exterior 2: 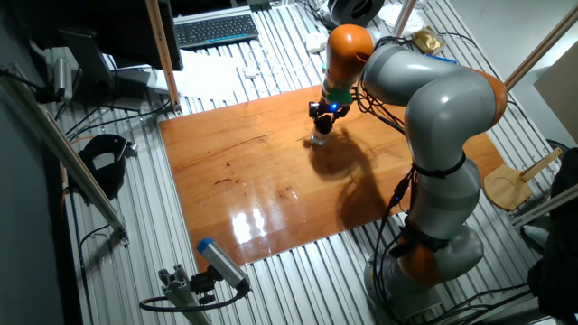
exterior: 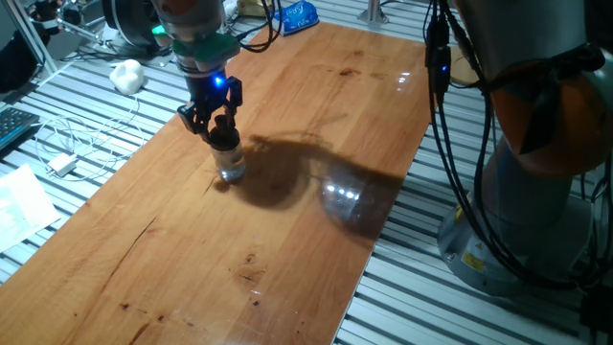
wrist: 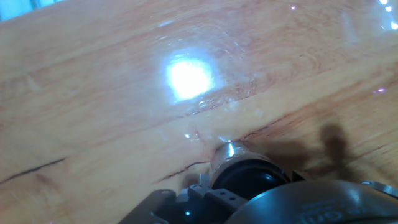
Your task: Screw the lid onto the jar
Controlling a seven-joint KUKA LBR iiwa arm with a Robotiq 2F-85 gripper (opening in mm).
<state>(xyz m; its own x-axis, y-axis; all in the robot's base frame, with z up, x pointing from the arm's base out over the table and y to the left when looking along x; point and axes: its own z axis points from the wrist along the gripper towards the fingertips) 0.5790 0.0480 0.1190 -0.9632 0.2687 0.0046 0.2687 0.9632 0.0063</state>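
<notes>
A wooden tabletop (exterior: 316,144) carries a small clear glass jar (exterior: 230,167), standing upright near the far left edge in one fixed view. Directly above it, the robot arm's black end effector (exterior: 218,123) points straight down, its two fingers closed around the black lid (exterior: 224,137), which sits on the jar's mouth. The jar therefore lies straight below the end effector, and the jar's long axis appears to line up with the wrist's axis (the alignment any turning motion depends on). How far the lid is threaded on cannot be told. In the hand view, the lid (wrist: 249,177) shows as a dark round shape at the bottom edge, with a glint of glass just beyond it. A white lumpy object (exterior: 126,74) rests well apart, off the wood.
</notes>
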